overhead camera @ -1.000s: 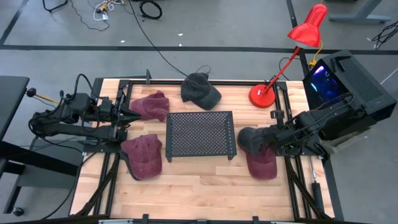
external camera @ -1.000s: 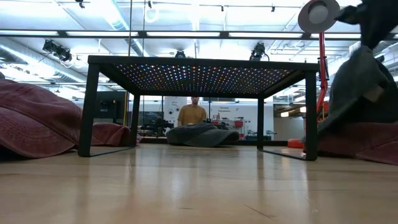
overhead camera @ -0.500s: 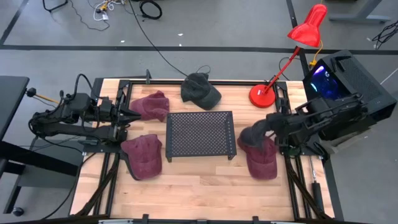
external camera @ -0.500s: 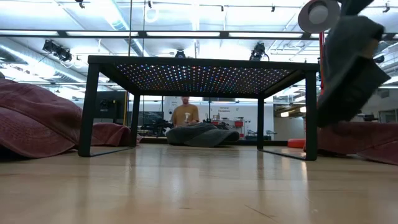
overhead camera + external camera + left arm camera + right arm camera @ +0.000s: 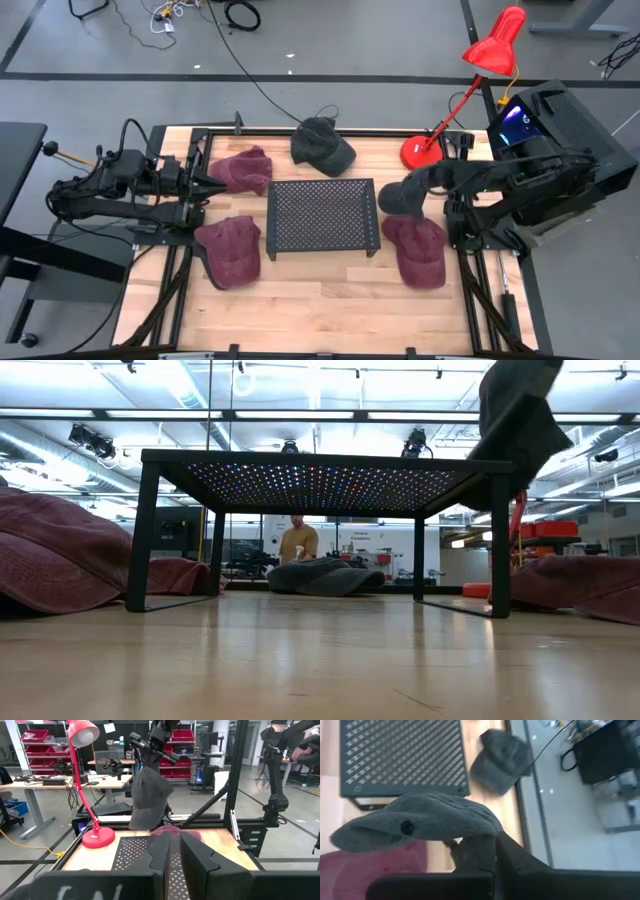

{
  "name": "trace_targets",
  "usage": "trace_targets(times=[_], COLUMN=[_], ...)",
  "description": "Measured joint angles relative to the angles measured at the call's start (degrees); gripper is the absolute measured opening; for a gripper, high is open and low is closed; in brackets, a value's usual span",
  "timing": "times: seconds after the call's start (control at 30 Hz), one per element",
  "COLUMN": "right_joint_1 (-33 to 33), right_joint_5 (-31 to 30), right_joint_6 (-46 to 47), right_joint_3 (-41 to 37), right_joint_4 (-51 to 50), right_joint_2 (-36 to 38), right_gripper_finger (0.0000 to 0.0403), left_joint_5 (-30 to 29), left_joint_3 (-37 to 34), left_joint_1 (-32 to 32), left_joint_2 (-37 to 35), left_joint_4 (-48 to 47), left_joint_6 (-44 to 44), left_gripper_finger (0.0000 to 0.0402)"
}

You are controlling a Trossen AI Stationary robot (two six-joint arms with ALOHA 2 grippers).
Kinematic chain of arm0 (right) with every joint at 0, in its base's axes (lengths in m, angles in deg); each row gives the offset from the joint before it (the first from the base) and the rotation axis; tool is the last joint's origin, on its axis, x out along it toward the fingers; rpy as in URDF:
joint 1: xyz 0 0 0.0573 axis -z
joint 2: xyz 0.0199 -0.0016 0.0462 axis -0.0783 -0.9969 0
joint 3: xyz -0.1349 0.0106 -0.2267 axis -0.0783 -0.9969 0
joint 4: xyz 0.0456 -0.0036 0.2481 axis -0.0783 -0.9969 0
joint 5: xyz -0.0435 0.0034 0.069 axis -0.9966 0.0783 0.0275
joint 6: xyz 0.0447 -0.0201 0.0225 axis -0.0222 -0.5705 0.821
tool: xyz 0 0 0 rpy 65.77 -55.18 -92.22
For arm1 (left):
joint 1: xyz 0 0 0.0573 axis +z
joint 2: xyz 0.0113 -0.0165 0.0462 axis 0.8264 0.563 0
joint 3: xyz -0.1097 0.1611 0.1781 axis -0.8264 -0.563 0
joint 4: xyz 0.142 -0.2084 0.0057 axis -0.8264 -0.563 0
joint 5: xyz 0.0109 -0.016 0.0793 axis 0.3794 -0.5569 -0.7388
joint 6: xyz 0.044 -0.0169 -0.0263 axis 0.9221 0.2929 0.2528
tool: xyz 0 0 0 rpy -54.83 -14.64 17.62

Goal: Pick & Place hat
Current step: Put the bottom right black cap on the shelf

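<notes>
A dark grey hat hangs in the air by the right end of the black perforated stand, with my right gripper shut on it. In the low view the grey hat hangs higher than the stand's top. Below it a maroon hat lies on the table. My left gripper waits slightly open at the table's left edge, holding nothing. My right gripper pinches the grey hat's cloth at the crown's edge between its two fingers; the hat itself hides the exact spot. The fingers come slanting down from the table's right side. The hat hangs limp below them, clear of table and stand.
Two more maroon hats lie left of the stand, and another dark grey hat lies behind it. A red desk lamp stands at the far right, close to my right arm. A person shows in the room beyond.
My right gripper has risen and drawn toward the table's far edge, tipping as it went, still shut. The grey hat has gone up with it, from just over the maroon hat to well above the stand's top.
</notes>
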Motion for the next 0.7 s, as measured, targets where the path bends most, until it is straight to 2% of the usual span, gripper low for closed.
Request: trace_targets(times=[0.3, 0.57, 0.7], right_joint_1=[1.0, 1.4, 2.6], right_joint_5=[-1.8, -6.3, -6.5], right_joint_6=[-11.0, -23.8, -30.2], right_joint_3=[8.4, 10.7, 10.7], right_joint_4=[0.2, 5.3, 10.3], right_joint_2=[-5.5, -10.8, -13.0], right_gripper_finger=[0.0000, 0.0000, 0.0000], left_joint_5=[0.0, 0.0, 0.0], left_joint_3=[0.0, 0.0, 0.0], left_joint_1=[0.0, 0.0, 0.0], left_joint_2=[0.0, 0.0, 0.0], left_joint_4=[0.0, 0.0, 0.0], left_joint_6=[0.0, 0.0, 0.0], left_gripper_finger=[0.0048, 0.0048, 0.0048])
